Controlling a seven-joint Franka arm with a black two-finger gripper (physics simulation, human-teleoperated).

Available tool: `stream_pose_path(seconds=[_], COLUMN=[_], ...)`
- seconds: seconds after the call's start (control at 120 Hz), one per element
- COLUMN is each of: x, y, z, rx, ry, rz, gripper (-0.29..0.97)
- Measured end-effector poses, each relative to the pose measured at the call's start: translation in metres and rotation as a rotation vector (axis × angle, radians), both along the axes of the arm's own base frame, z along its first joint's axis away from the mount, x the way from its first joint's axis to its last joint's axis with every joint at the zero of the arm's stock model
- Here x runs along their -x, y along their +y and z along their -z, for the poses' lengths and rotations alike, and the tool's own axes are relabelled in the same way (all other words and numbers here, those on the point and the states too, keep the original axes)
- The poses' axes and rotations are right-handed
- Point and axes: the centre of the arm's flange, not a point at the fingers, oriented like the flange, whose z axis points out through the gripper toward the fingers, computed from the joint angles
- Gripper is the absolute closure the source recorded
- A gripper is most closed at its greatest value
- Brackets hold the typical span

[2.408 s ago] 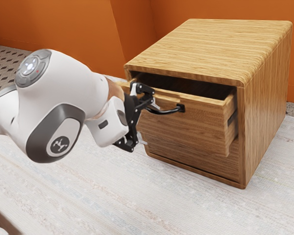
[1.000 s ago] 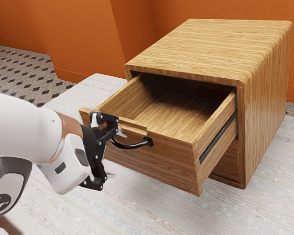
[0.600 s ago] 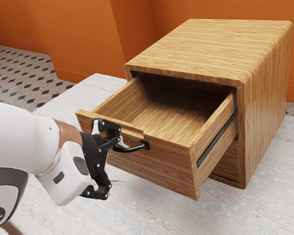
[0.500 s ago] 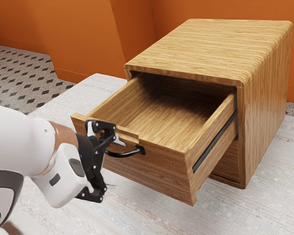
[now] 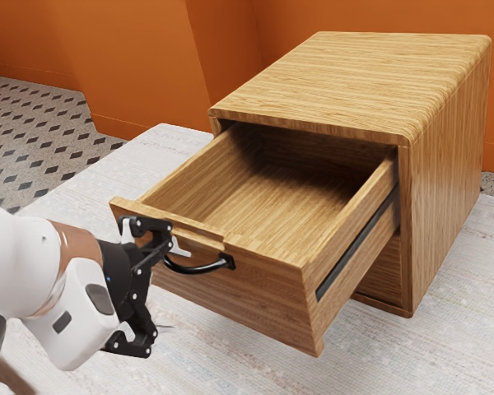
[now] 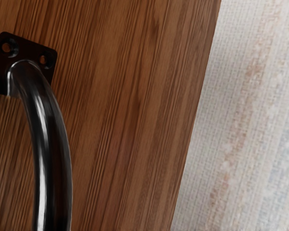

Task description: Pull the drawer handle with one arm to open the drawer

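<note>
A white Franka arm's black claw (image 5: 163, 288) hangs over the table (image 5: 412, 354) near its front edge. Its fingers are spread wide, with the upper one hooked against the dark curved handle (image 5: 199, 266) rather than clamped on it. The wrist view alone shows the handle (image 6: 50, 159) close up, along with its square screw plate (image 6: 19, 53) on the grained drawer front (image 6: 135, 96). The exterior view shows the drawer (image 5: 255, 288) drawn far out of the wooden cabinet (image 5: 370, 82), which stands toward the table's far edge before an orange wall (image 5: 132, 58).
</note>
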Motion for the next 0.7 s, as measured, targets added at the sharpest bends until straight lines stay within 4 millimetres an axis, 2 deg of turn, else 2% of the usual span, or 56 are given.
stream_pose_path(seconds=[0.067, 0.142, 0.258, 0.333, 0.392, 0.483, 0.592, 0.658, 0.7], x=[0.003, 0.009, 0.01, 0.009, 0.009, 0.01, 0.012, 0.016, 0.022], y=[0.001, 0.004, 0.005, 0.009, 0.011, 0.01, 0.013, 0.034, 0.035], z=[0.001, 0.0, -0.001, -0.005, -0.012, -0.024, -0.029, -0.023, -0.018], rx=[0.003, 0.007, 0.015, 0.024, 0.034, 0.055, 0.077, 0.162, 0.217], ry=[0.0, -0.005, -0.005, -0.014, -0.03, -0.063, -0.072, 0.029, 0.121], rz=[-0.004, -0.01, -0.015, -0.019, -0.019, -0.017, -0.024, -0.114, -0.174], gripper=[-0.01, 0.03, 0.02, 0.09, 0.22, 0.16, 0.08, 0.06, 0.04])
